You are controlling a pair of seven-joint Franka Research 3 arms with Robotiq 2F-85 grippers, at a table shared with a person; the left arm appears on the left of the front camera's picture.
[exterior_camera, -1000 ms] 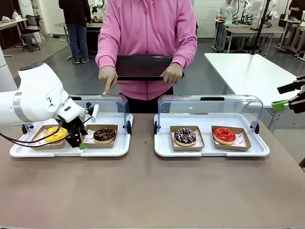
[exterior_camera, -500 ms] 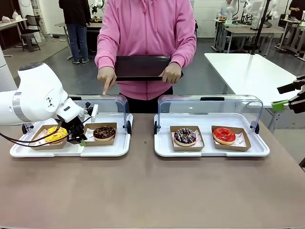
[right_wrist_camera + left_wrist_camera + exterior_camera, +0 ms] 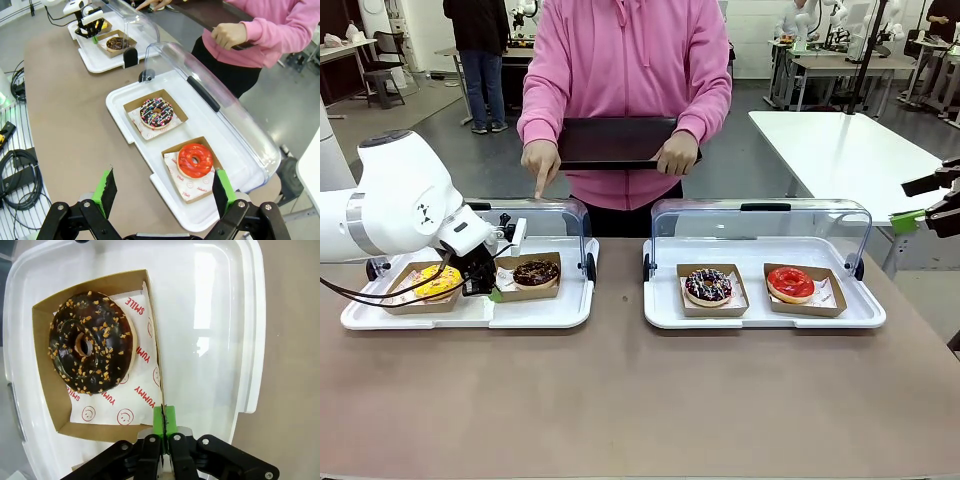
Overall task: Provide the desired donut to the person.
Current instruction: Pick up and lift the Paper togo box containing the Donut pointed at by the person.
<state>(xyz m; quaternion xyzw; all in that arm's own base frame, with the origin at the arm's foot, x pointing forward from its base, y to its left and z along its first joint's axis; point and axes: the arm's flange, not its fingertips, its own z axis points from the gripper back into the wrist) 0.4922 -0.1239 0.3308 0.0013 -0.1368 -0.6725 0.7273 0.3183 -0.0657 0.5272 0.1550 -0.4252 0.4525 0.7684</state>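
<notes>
Left gripper (image 3: 490, 291) is clamping its green pads onto the side wall of a cardboard box (image 3: 100, 432) carrying the choc. donut (image 3: 536, 272) w/ nut crumbs. The box is sitting in the left white tray (image 3: 550, 314), under its opened clear lid (image 3: 565, 215). Gripping the wall, not the donut, prob. spares the icing and lets box + donut travel together.

The person (image 3: 625, 60) is standing across the table, pointing one hand (image 3: 540, 163) down over that lid, apparently choosing this donut. The other hand (image 3: 678, 153) is holding a dark serving tray (image 3: 620, 142) at waist height, likely the drop-off spot.

Right gripper (image 3: 164, 192) is hanging spread wide, holding nothing, well off to the side.

Left wrist view is showing the pinch itself: pads meeting on the thin wall beside printed paper (image 3: 142, 405). Front view is showing the pointing hand and serving tray instead. The box is not lifted off the white tray.
</notes>
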